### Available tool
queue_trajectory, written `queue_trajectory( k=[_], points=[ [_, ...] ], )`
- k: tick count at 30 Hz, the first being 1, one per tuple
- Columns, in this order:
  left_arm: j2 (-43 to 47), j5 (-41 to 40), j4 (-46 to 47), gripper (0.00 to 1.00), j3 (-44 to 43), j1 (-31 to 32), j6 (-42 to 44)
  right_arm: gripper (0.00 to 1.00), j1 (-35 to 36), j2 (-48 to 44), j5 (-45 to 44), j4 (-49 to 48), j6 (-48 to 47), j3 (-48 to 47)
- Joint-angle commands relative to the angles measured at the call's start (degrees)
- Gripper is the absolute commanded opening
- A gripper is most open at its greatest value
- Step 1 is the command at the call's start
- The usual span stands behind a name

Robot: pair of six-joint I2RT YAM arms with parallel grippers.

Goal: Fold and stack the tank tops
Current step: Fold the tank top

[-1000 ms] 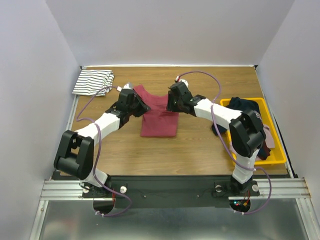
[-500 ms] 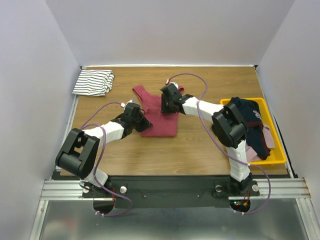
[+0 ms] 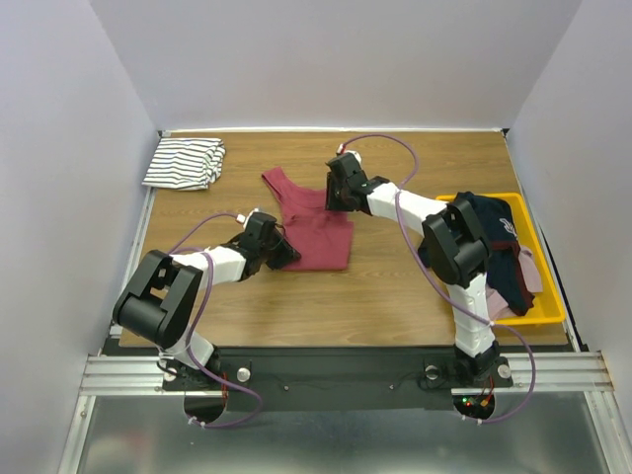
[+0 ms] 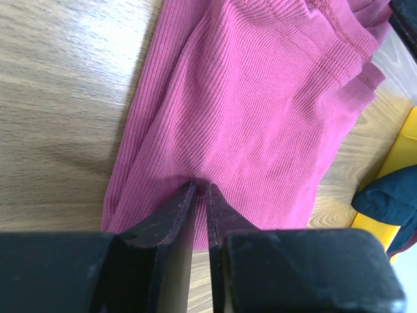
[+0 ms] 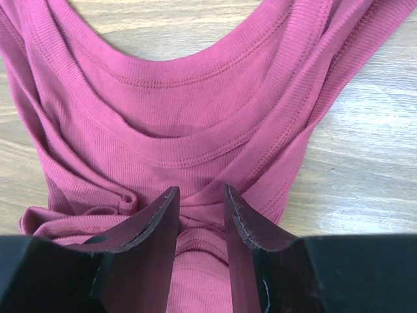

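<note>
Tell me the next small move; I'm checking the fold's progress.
Probably pinch the right gripper fully onto the dark red tank top; its jaws straddle a bunched fold below the neckline, and the left gripper sits at its near edge.

Bare wood (image 3: pixel 395 267) between red top (image 3: pixel 316 232) and yellow bin (image 3: pixel 444 201); striped top (image 3: pixel 184 163) fills far-left corner.

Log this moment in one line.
stage: folding red top | left jaws: narrow gap at its near left corner, grip unclear | right jaws: apart, over its neckline end | striped top: folded, far left corner
</note>
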State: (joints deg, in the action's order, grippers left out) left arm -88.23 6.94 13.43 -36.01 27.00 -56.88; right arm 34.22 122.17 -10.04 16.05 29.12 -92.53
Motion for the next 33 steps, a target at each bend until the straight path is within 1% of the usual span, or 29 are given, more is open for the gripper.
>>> queue_trajectory(
  k=[1,4,11,15,21,22,25,28,31,33],
  points=[
    [1.92,-1.49,0.72,0.25,1.20,0.24,-0.25,0.39,0.59,-4.57,-0.50,-1.46,-2.05,-0.63],
    [2.01,-1.67,0.37,0.25,1.20,-0.02,-0.33,0.39,1.29,-5.28,-0.42,-1.46,-3.54,-0.46],
    [1.30,-0.88,0.10,0.25,0.94,-0.90,-0.86,0.40,1.82,-0.53,1.60,-1.46,-4.69,-1.51],
    [1.30,0.18,-0.25,0.25,1.47,-0.90,-1.21,0.40,2.52,0.44,1.87,-1.46,-4.60,0.50],
    [4.11,0.88,-2.00,0.25,3.40,-0.90,-0.95,0.40,4.54,-3.16,-0.68,-1.55,-2.15,9.63],
    [4.11,0.88,-2.35,0.25,3.40,-0.90,-0.95,0.40,4.54,-3.17,-1.03,-1.55,-1.71,9.65],
    [6.66,0.80,-4.28,0.25,3.58,-0.90,-0.69,0.40,5.24,-5.53,-1.56,-1.81,-0.39,14.47],
    [10.60,-0.26,-7.09,0.29,2.97,-0.99,0.54,0.40,6.65,-9.22,-2.43,-2.17,0.93,19.39],
    [12.72,-0.96,-9.73,0.29,1.82,-0.99,1.42,0.40,7.70,-14.05,-2.35,-2.69,3.03,24.84],
    [14.31,-1.14,-10.79,0.30,0.94,-0.99,2.21,0.40,9.72,-16.95,-2.17,-3.31,4.44,27.92]
  ],
)
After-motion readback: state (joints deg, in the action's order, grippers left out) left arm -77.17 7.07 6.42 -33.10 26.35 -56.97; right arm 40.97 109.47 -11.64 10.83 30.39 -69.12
